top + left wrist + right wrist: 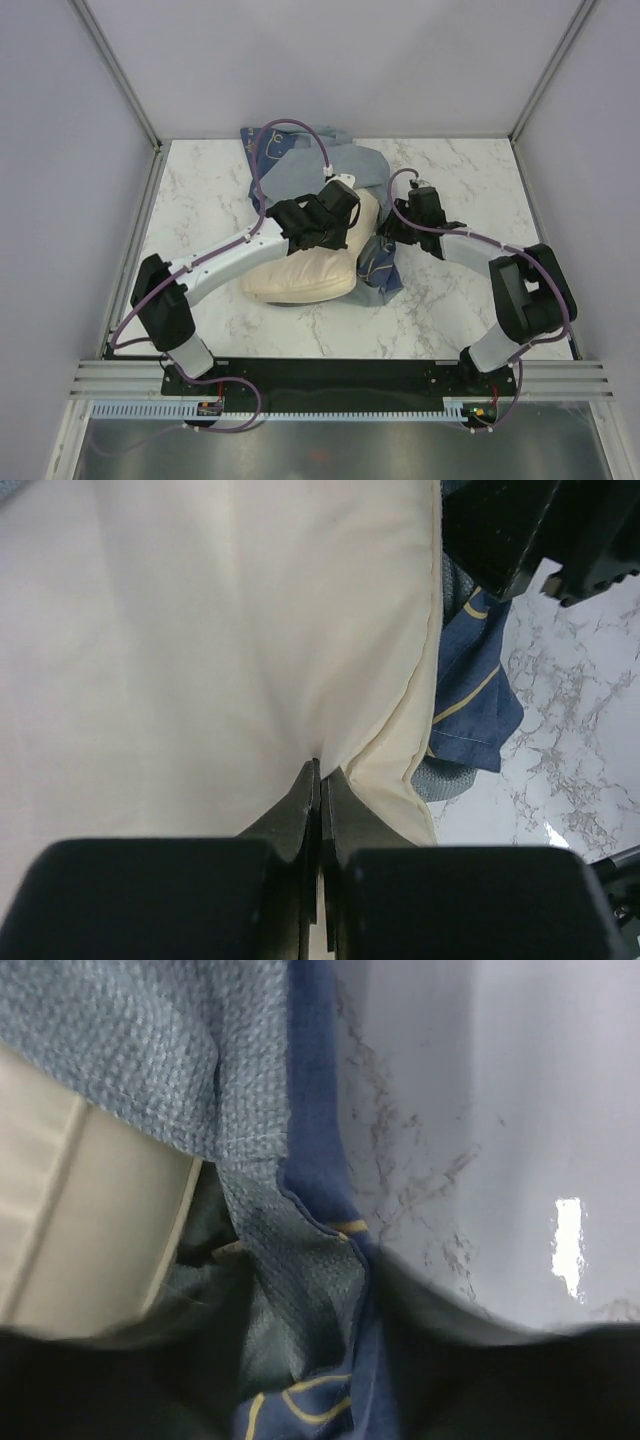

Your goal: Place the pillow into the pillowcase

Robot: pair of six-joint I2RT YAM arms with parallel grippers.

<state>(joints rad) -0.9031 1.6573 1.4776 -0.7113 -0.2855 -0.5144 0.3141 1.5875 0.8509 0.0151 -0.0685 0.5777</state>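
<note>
Pillow (300,275) lies in the middle of the marble surface (210,210). Its far end meets the crumpled blue pillowcase (360,165), which bunches behind it and trails down along its right side. My left gripper (320,778) is closed tight, its tips pinching a fold of the pillow's cream cloth near the seamed right edge. My right gripper (390,235) sits just beside the pillow's right side, over the blue cloth with yellow lines. From its own camera the cloth runs down into shadow, and that gripper is half open; I cannot tell whether it has hold of anything.
</note>
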